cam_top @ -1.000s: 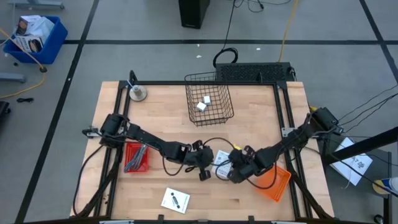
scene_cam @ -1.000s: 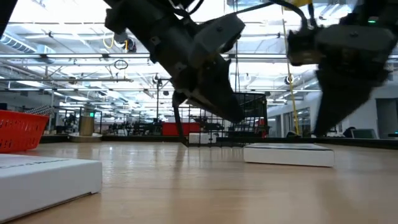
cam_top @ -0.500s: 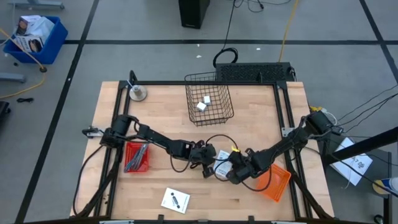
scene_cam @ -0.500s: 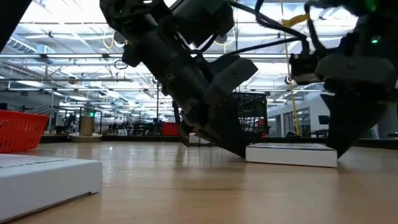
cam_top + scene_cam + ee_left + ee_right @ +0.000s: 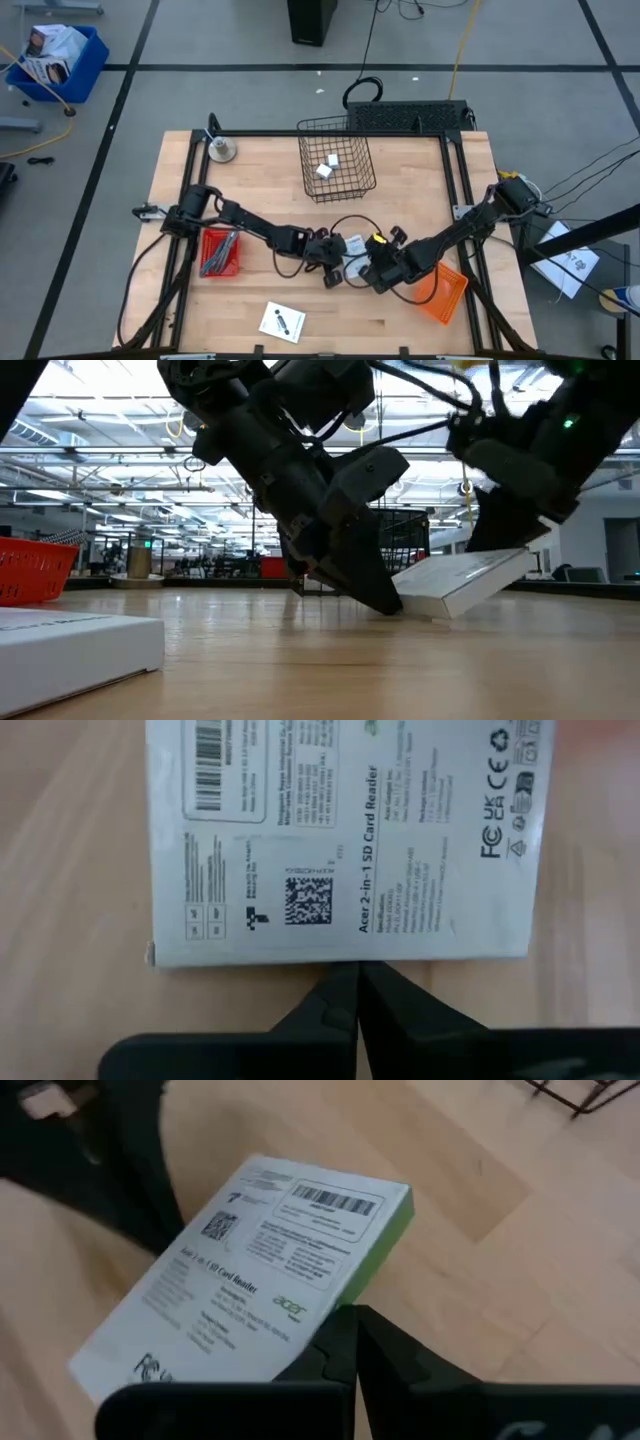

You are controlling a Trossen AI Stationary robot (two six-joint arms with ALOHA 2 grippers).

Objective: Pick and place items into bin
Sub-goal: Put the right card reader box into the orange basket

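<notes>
The left gripper [image 5: 331, 268] and the right gripper [image 5: 372, 268] meet near the middle of the table [image 5: 250, 190] in the high view. The white box [image 5: 352, 249] lies between their tips. Well beyond them towards the far edge stands the wire basket [image 5: 310, 125], with small white blocks [image 5: 327, 166] inside. The red tray [image 5: 205, 268] sits out past the left gripper's arm, the orange tray [image 5: 445, 292] just behind the right gripper, and a white card [image 5: 282, 321] lies apart near the front edge. Bare wood lies open between the grippers and the basket.

In the low view the left gripper [image 5: 385, 600] has its tips down at the tabletop against the lower end of the white box [image 5: 465, 582]. The box is tilted, its other end raised at the right gripper [image 5: 492, 545].

In the left wrist view the left gripper [image 5: 358, 972] has its fingers pressed together, tips touching the box's [image 5: 340, 840] long edge; nothing is between them.

In the right wrist view the right gripper [image 5: 352, 1318] also has its fingers drawn together, meeting the box's [image 5: 260, 1280] green-edged side.
</notes>
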